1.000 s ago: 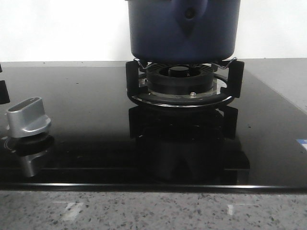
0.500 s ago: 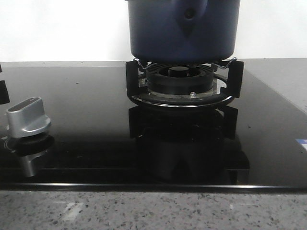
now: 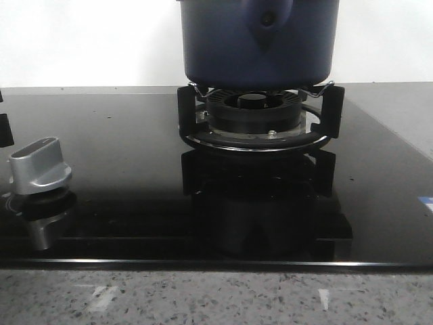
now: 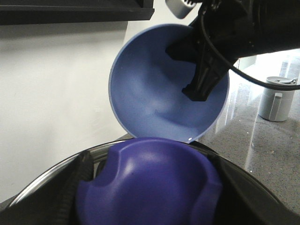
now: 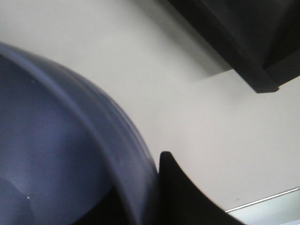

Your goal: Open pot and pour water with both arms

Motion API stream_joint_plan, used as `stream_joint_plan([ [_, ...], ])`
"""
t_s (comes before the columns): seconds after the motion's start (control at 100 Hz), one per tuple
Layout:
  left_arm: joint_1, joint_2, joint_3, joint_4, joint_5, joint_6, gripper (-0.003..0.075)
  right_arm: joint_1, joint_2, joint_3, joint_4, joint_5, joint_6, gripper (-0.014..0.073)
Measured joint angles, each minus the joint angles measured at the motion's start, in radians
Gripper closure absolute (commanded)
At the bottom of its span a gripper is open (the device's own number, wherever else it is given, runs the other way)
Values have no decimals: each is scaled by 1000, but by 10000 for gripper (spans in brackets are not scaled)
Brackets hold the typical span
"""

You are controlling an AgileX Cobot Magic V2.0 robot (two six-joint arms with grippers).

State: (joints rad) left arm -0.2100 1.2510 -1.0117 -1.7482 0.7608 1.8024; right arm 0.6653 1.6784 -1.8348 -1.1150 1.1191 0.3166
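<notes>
From the front, the pot is sitting on the black burner stand of a glossy black stove top, its dark blue wall filling the upper middle of the view, with the teardrop handle mount and its small hole facing the camera. A silver knob is standing off to the left, well apart from the burner. No arm is showing here.

In the left wrist view, a rounded purple-blue knob or lid part is filling the foreground, ringed by a shiny metal rim. The fingers of the left gripper are showing on either side, pinching it. Behind it, the right gripper is holding a lighter blue bowl tipped up on edge, its hollow facing the camera, one dark finger lying inside the wall. A small grey cup is standing on the speckled counter beyond.

In the right wrist view, the bowl's rim is curving across close to the lens, with one dark fingertip just outside the wall, so the claw is looking pressed onto the bowl's edge.

The pot is looking stiff, fairly heavy and matte rather than slippery; its smooth straight wall is offering no purchase, so the handle mount or the lid's top is seeming the sensible place to take hold. The thin-walled bowl is probably light but apt to pivot when pinched at the rim.
</notes>
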Motion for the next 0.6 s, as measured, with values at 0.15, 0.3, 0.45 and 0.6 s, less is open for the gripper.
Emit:
stream_joint_plan([
  [0.15, 0, 0, 0, 0, 0, 0, 447, 24, 0, 0, -117, -2, 4, 656],
  [0.3, 0, 0, 0, 0, 0, 0, 447, 52, 0, 0, -211, -6, 4, 656],
  [0.45, 0, 0, 0, 0, 0, 0, 447, 81, 0, 0, -318, -24, 4, 662],
  [0.6, 0, 0, 0, 0, 0, 0, 447, 99, 0, 0, -398, -40, 4, 662],
])
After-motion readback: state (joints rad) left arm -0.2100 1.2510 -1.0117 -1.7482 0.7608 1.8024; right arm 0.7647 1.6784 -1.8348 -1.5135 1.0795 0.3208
